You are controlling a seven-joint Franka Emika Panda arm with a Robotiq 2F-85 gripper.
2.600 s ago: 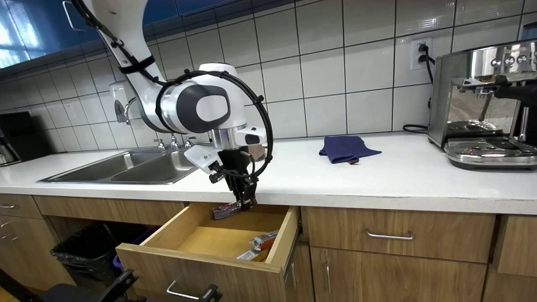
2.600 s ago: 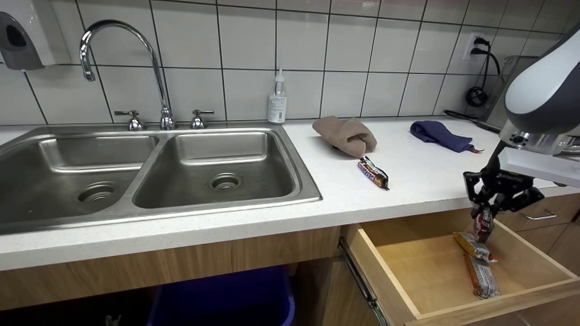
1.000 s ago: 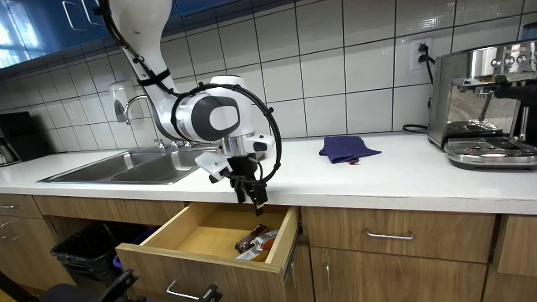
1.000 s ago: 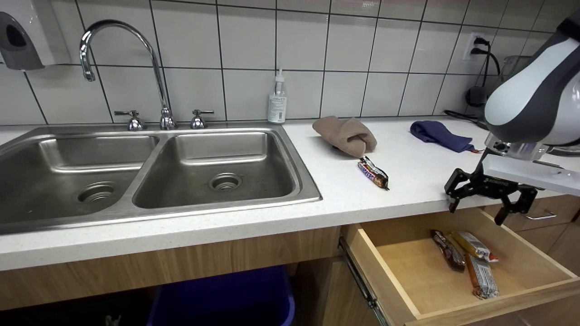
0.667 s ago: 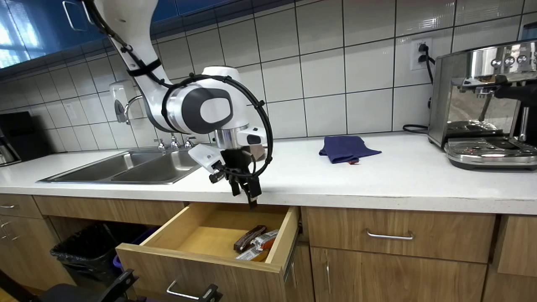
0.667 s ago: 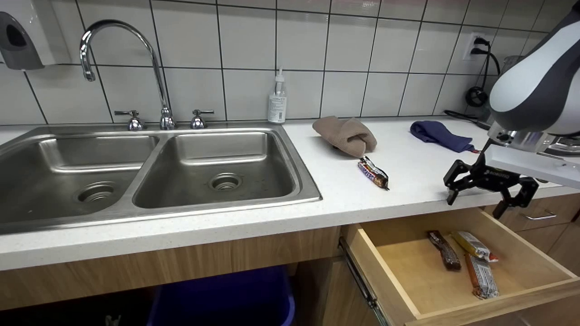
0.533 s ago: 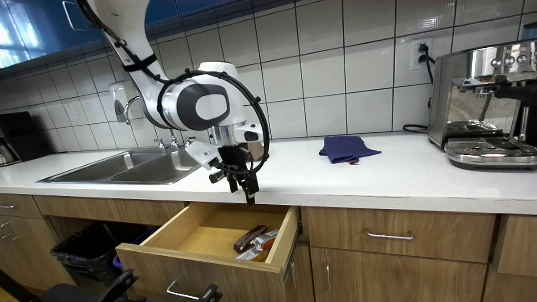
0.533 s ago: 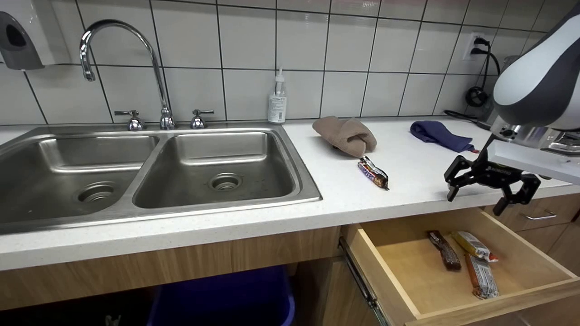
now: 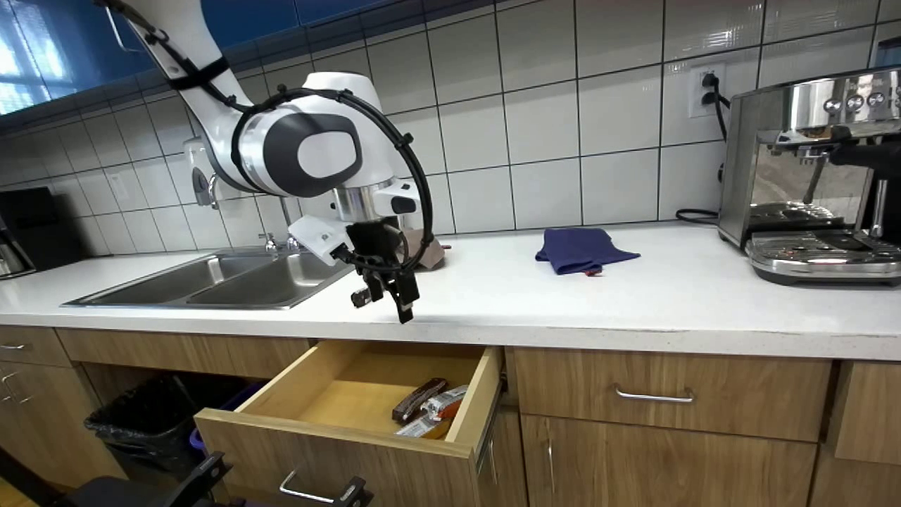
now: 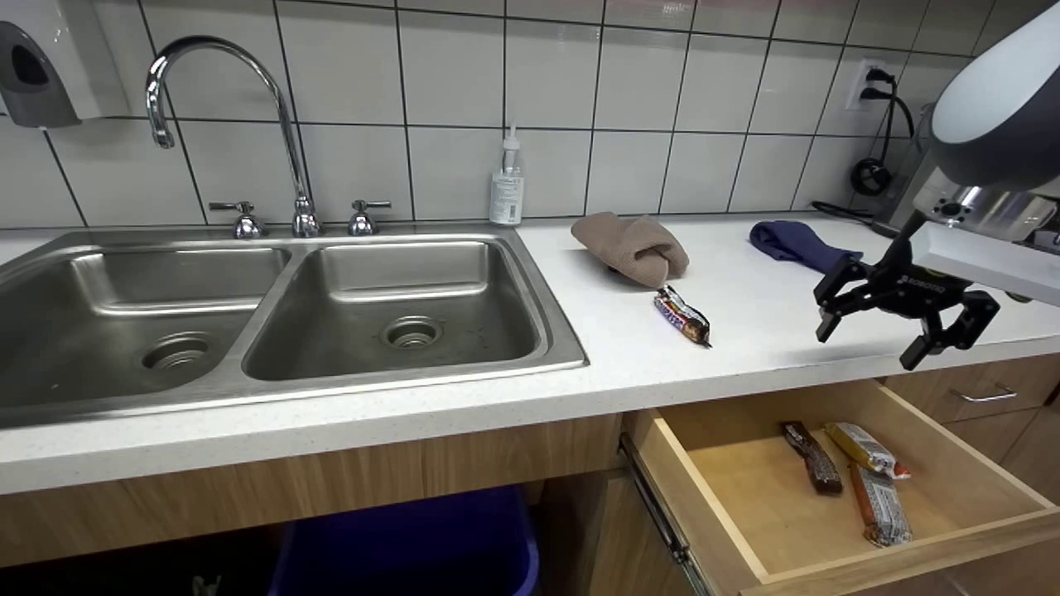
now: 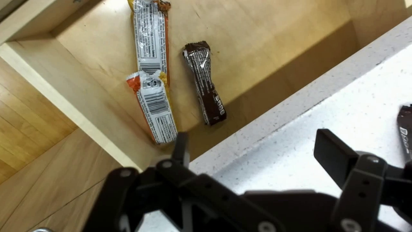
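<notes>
My gripper (image 10: 865, 346) stands wide open with nothing between its fingers, above the counter's front edge and the pulled-out drawer (image 9: 331, 436). In the wrist view the two fingertips (image 11: 334, 154) are far apart over the white counter. Inside the drawer lies a dark brown wrapped bar (image 10: 811, 458), apart from the others. Beside it are a yellow-wrapped bar (image 10: 863, 449) and an orange and silver one (image 10: 881, 505), their ends touching or overlapping. Another wrapped bar (image 10: 682, 316) rests on the counter near a brown cloth (image 10: 632, 248); its dark end shows at the wrist view's right edge.
A double steel sink (image 10: 414, 364) with a tall faucet is set in the counter. A blue cloth (image 9: 584, 250) and an espresso machine (image 9: 823, 176) stand farther along. A soap bottle (image 10: 507, 190) is by the wall; bins (image 9: 155, 415) sit below.
Earlier the gripper held the brown bar over the drawer; it has let go and the bar now lies in the drawer. The open gripper has since risen and moved back over the counter edge.
</notes>
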